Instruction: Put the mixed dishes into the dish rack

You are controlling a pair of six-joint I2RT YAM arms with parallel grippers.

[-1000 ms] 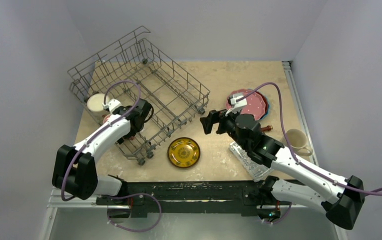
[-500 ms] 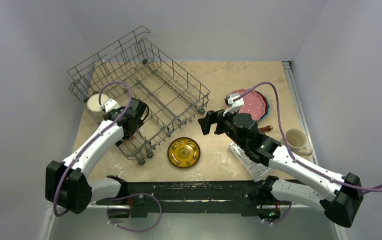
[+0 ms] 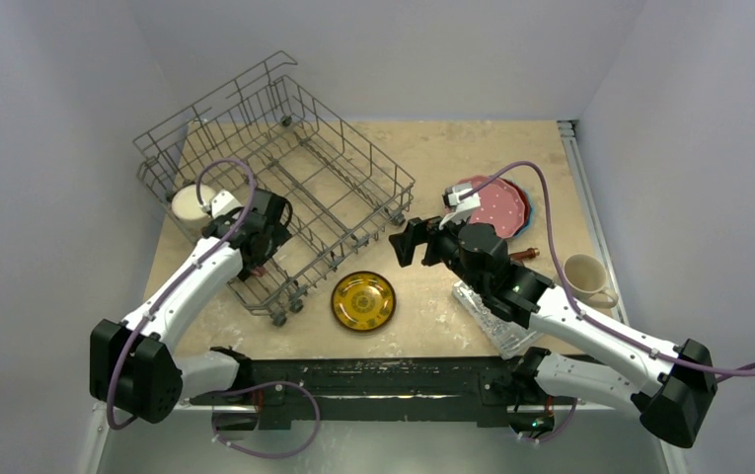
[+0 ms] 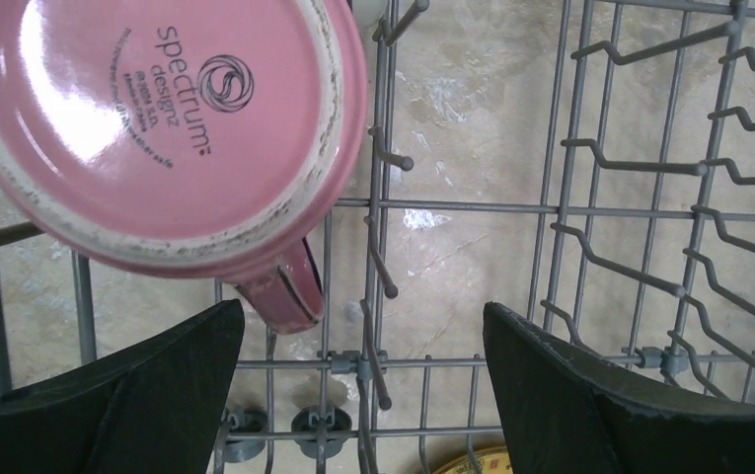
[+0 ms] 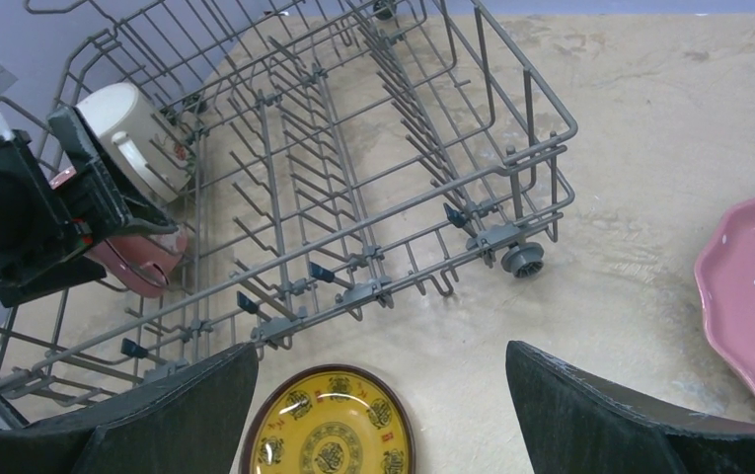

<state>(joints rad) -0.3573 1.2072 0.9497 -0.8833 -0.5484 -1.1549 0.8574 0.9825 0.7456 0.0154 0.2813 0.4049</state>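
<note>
Two mugs sit in the rack's [image 3: 304,168] left corner: a cream mug [image 3: 191,204] and, bottom-up beside it, a pink mug [image 4: 156,128]. Your left gripper [image 4: 361,331] hangs released just over the pink mug, grasping nothing. Your right gripper [image 3: 403,242], also released, hovers mid-frame between rack and pink plate [image 3: 499,205], with the yellow plate [image 3: 363,300] on the worktop [image 3: 452,148] below.

The large grey wire dish rack [image 3: 334,193] is sitting on the far-left part of the beige table [image 3: 432,148]. A pink ceramic mug [image 4: 156,128] is resting inside its near-left corner, with a cream mug [image 3: 190,204] just beside it at the rack's left corner. A small round yellow patterned plate [image 3: 363,300] is lying on the table just before the rack. Right of the rack, a pink dotted plate [image 3: 499,205] is lying flat; a clear plastic box [image 3: 477,306] is lying before that plate, and a second cream mug [image 3: 585,278] is standing near the table's right edge.
</note>
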